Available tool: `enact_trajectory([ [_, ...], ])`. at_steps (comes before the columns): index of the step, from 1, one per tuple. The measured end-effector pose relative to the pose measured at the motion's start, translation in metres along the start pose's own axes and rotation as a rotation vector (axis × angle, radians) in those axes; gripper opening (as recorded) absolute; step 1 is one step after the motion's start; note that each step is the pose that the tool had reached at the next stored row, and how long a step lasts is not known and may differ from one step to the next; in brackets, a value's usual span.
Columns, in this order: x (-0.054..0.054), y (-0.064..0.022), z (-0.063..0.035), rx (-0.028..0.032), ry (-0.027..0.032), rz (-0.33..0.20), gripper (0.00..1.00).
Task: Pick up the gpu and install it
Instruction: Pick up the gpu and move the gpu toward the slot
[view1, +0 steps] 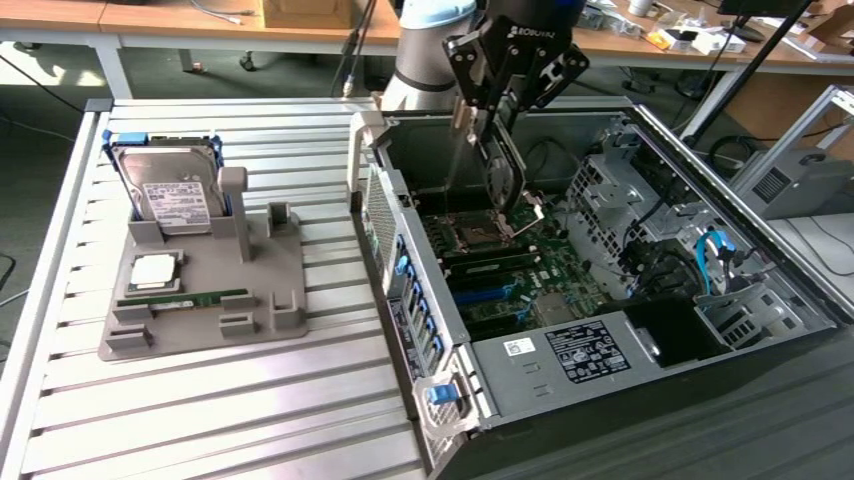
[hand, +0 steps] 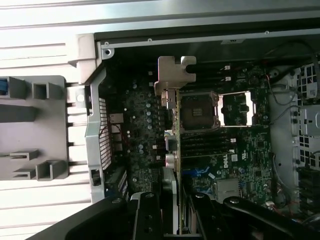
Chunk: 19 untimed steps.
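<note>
the gpu (view1: 497, 170) hangs on edge, bracket upright at one end, clamped between my fingers (hand: 149, 215) above the motherboard (view1: 534, 290) inside the open case (view1: 400, 250) on the worktop (view1: 200, 420). pickup looks done; it is not yet seated in a slot.

Case (view1: 694, 168) lies open on top, so the way down to the board (view1: 534, 290) is free; end effector (view1: 491, 125) gripping the gpu (view1: 502, 180) hangs in that opening. Obstacles: perforated wall (view1: 384, 215) on exterior view's left, drive cage (view1: 607, 195) and blue cables (view1: 714, 250) on its right, CPU socket (view1: 478, 237) just below.
</note>
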<state>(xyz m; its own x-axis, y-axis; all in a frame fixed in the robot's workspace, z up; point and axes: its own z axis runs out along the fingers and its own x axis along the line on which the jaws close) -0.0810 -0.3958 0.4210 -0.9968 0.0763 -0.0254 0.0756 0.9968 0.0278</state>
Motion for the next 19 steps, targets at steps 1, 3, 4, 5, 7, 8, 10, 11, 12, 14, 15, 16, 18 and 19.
enact_trajectory([
  [1,-0.001,-0.0001,0.0002,-0.0001,0.0,0.0,0.27],
  [3,-0.005,-0.0002,0.0007,0.0,0.0,0.0,0.27],
  [4,-0.006,-0.0002,0.0009,0.0,0.0,0.0,0.27],
  [5,-0.007,-0.0003,0.0011,0.0,0.0,0.0,0.27],
  [7,-0.01,-0.0004,0.0016,0.0,0.0,0.0,0.27],
  [8,-0.011,-0.0004,0.0018,0.0001,0.0,0.0,0.27],
  [10,-0.015,-0.0005,0.0024,0.0,0.0,0.0,0.27],
  [11,-0.016,-0.0006,0.0026,0.0001,0.0,0.0,0.27],
  [12,-0.018,-0.0006,0.0028,0.0,0.0,0.0,0.27],
  [14,-0.02,-0.0007,0.0033,0.0,0.0,0.0,0.27],
  [15,-0.021,-0.0007,0.0035,0.0,0.0,0.0,0.27],
  [16,-0.022,-0.0007,0.0038,0.0,0.0,0.0,0.27],
  [18,-0.025,-0.0007,0.0044,0.0001,0.0001,0.0,0.27],
  [19,-0.026,-0.0006,0.0049,0.0001,0.0,0.0,0.27],
])
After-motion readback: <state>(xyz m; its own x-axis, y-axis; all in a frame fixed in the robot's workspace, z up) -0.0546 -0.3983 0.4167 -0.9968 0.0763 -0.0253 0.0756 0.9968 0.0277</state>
